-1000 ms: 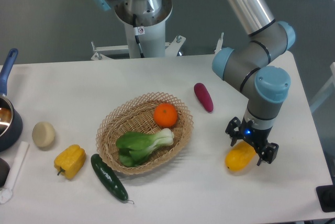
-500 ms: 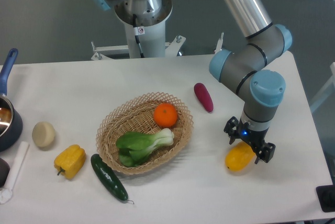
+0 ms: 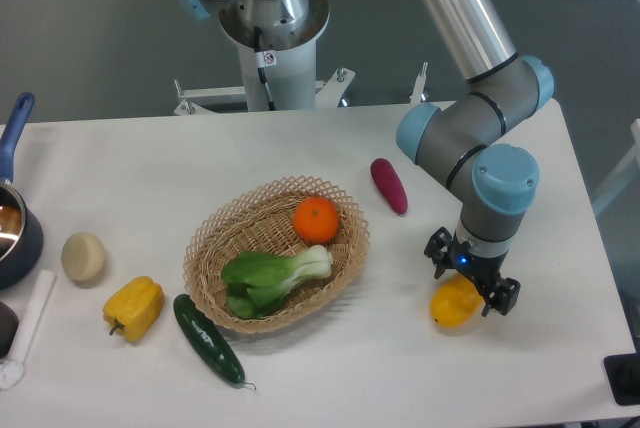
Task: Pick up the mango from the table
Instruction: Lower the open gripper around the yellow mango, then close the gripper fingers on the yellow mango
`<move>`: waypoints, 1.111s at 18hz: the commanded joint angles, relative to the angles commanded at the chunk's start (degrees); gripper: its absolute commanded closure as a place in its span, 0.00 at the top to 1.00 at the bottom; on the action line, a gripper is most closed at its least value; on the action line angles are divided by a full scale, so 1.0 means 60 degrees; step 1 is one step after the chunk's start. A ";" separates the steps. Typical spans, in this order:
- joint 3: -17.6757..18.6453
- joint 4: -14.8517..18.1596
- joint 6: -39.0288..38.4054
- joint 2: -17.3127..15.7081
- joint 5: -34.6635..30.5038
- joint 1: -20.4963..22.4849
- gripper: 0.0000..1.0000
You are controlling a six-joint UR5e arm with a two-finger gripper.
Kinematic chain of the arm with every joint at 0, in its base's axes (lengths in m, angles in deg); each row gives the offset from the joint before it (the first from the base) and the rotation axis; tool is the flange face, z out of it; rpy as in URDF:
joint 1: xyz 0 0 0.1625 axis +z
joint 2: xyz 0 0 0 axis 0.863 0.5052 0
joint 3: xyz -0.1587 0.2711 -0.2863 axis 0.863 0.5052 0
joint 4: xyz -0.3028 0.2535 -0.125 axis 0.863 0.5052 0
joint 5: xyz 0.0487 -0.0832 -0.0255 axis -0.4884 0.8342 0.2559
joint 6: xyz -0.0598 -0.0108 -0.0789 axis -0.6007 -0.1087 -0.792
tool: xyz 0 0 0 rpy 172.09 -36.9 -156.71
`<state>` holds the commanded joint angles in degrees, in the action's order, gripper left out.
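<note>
The mango (image 3: 451, 305) is a smooth yellow-orange fruit lying on the white table (image 3: 140, 163) at the right, past the basket. My gripper (image 3: 470, 277) hangs right over it, pointing down, and hides the fruit's upper right part. Its two dark fingers (image 3: 503, 295) stand apart on either side of the mango's upper end. The gripper looks open, and the mango rests on the tabletop.
A wicker basket (image 3: 205, 243) in the middle holds a round orange (image 3: 316, 218) and bok choy (image 3: 272, 273). A purple eggplant (image 3: 389, 185) lies just above-left of my gripper. At the left lie a cucumber (image 3: 208, 337), a yellow bell pepper (image 3: 134, 307), a potato (image 3: 83, 256) and a blue pot (image 3: 14, 233).
My arm and gripper have shifted slightly left and down over the mango, covering more of it. The mango has stayed in place.
</note>
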<state>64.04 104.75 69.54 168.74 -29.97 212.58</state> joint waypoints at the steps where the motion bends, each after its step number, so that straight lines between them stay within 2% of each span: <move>1: 0.0015 0.0000 0.0000 0.0014 0.0000 -0.0029 1.00; 17: -0.0044 -0.0015 0.0000 0.0190 -0.0044 -0.0073 1.00; 20: -0.0059 0.0000 0.0015 0.0176 -0.0044 -0.0073 0.87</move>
<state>63.69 104.75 69.63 169.79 -30.24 212.14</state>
